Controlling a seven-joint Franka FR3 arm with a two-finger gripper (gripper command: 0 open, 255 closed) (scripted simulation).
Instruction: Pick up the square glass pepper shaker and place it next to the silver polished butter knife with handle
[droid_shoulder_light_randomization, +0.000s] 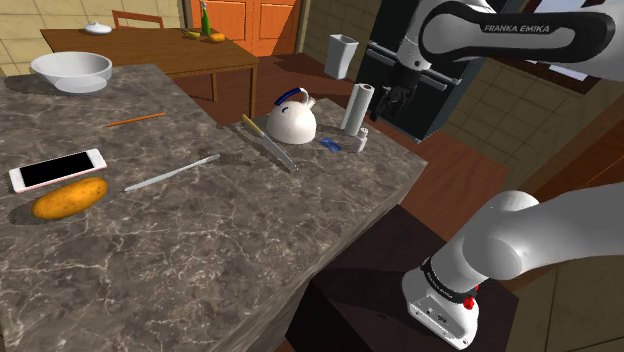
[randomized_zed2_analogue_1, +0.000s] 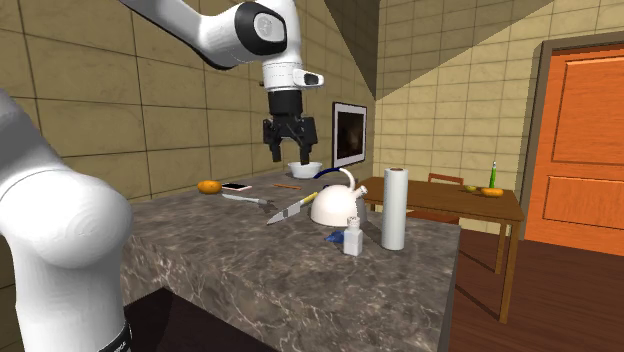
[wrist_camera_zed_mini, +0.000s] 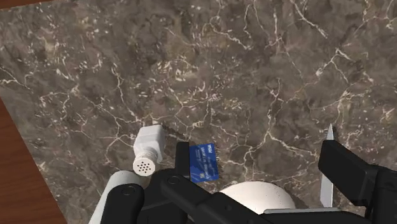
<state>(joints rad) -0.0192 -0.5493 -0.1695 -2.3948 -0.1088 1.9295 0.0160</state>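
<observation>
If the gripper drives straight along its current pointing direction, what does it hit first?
Most likely the bare marble countertop, in front of the white kettle: in the wrist view its dome sits low between the open fingers of the gripper. Depth is unclear, so it might miss and land on the marble countertop.

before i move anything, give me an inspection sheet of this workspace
surface: dark marble counter.
job's things: pale square pepper shaker upright beside the paper towel roll; silver butter knife lying flat mid-counter, well apart from it.
clutter: white kettle, blue card, kitchen knife, phone, potato, pencil, bowl.
grippers: gripper open, empty, hovering above the shaker's end of the counter.
cables: nothing seen.
surroundings: wooden dining table, orange door, tiled walls.
</observation>
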